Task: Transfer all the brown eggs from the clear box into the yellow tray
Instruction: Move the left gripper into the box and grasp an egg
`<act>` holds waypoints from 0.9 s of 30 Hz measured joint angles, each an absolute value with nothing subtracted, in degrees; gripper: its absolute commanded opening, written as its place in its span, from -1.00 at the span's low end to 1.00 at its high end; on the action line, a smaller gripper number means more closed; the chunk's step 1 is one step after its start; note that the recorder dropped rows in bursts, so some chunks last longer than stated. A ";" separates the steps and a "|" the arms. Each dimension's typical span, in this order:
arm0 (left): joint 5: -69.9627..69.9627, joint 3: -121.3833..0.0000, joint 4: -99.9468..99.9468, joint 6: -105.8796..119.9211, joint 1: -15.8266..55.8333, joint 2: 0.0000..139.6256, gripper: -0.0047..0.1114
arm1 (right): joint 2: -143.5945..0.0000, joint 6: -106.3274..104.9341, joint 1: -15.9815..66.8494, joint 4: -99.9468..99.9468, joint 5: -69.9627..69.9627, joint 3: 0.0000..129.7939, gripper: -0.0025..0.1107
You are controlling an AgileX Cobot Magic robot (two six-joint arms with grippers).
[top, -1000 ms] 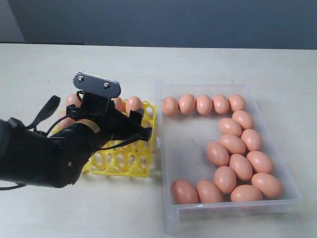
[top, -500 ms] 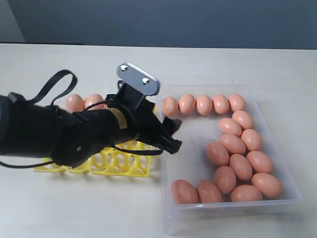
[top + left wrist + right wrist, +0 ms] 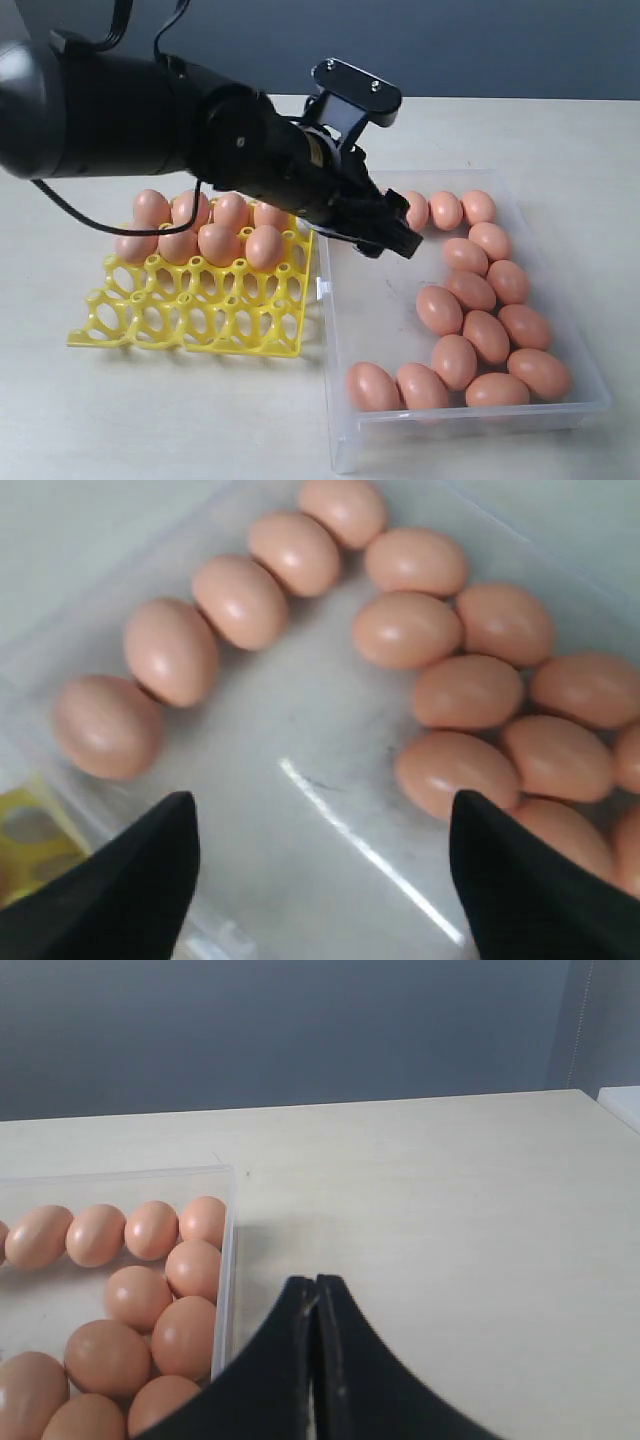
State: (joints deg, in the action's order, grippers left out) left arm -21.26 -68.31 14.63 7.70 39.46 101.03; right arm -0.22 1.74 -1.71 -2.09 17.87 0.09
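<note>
- Brown eggs (image 3: 486, 336) lie on their sides in the clear box (image 3: 470, 421). One row runs along the far wall, and a cluster is packed against the right side and near edge.
- More brown eggs fill two rows of cups at the far side of the yellow tray (image 3: 190, 312), which sits just beside the box on its left. The nearer cups are bare.
- The left gripper (image 3: 320, 825) hovers over the box's scuffed, bare floor. Its black fingers (image 3: 140, 880) are spread wide, holding nothing and touching no egg.
- The right gripper (image 3: 316, 1295) has its fingers pressed together with nothing between them. It hangs over the table just outside the box's wall.
- Everything rests on a pale, cream-coloured table (image 3: 520, 130).
- Behind it is a plain dark blue-grey wall (image 3: 450, 40).
</note>
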 measured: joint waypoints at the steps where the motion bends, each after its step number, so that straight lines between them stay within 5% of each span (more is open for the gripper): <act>1: -23.56 -69.08 19.46 11.46 39.46 101.41 0.23 | -0.22 1.74 -1.71 -2.09 17.87 0.09 -0.97; 8: -35.79 -74.98 46.66 36.01 39.46 107.48 0.23 | -0.22 1.74 -1.71 -2.09 17.87 0.09 -0.97; 27: -29.57 -79.90 45.58 28.33 39.46 120.63 0.23 | -0.22 1.74 -1.71 -2.09 17.87 0.09 -0.97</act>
